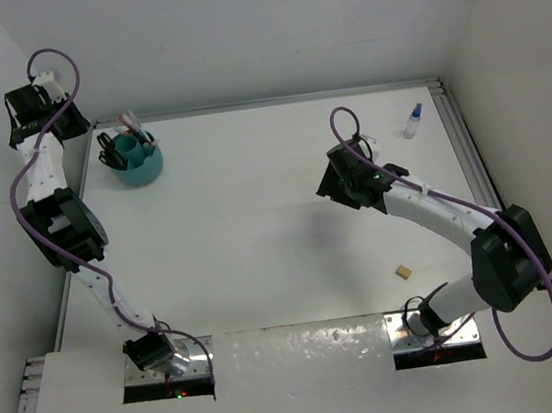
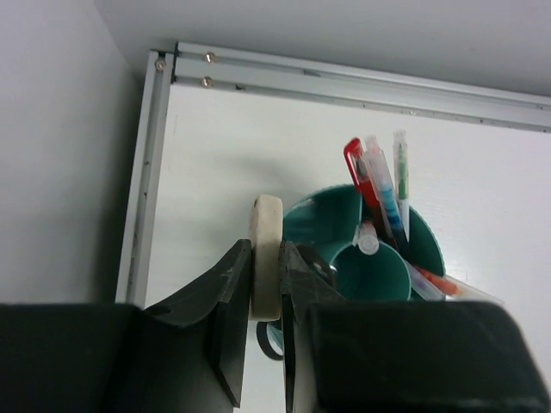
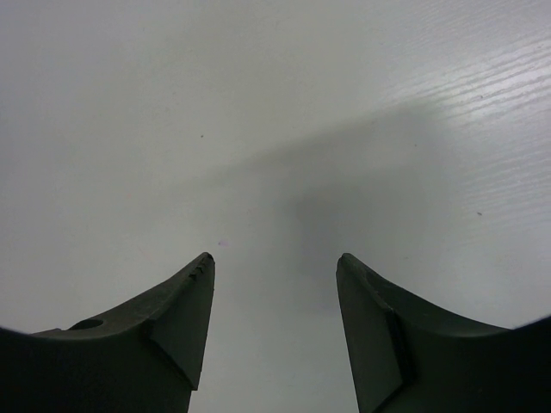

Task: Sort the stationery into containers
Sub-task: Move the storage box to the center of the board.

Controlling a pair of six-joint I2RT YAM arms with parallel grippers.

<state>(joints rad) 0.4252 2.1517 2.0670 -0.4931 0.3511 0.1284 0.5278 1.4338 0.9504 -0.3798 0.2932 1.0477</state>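
Observation:
The teal pot [image 1: 139, 163] stands at the table's far left and holds pens [image 1: 131, 124] and black-handled scissors [image 1: 108, 154]. My left gripper [image 1: 73, 126] hovers just left of it. In the left wrist view the gripper [image 2: 266, 258] is shut on a cream-white flat piece [image 2: 265, 228] seen edge-on; whether it is an eraser block or the tape ring I cannot tell. It hangs above the pot's left rim [image 2: 303, 206]. Red [image 2: 360, 172], blue [image 2: 385, 194] and green [image 2: 401, 172] pens stand in the pot. My right gripper [image 1: 338, 181] [image 3: 275, 275] is open and empty above bare table.
A tan block [image 1: 403, 271] lies at the near right, in front of the right arm. A blue-capped clear bottle [image 1: 413, 121] stands at the far right by the metal rail [image 1: 445, 105]. White walls close in behind and left of the pot.

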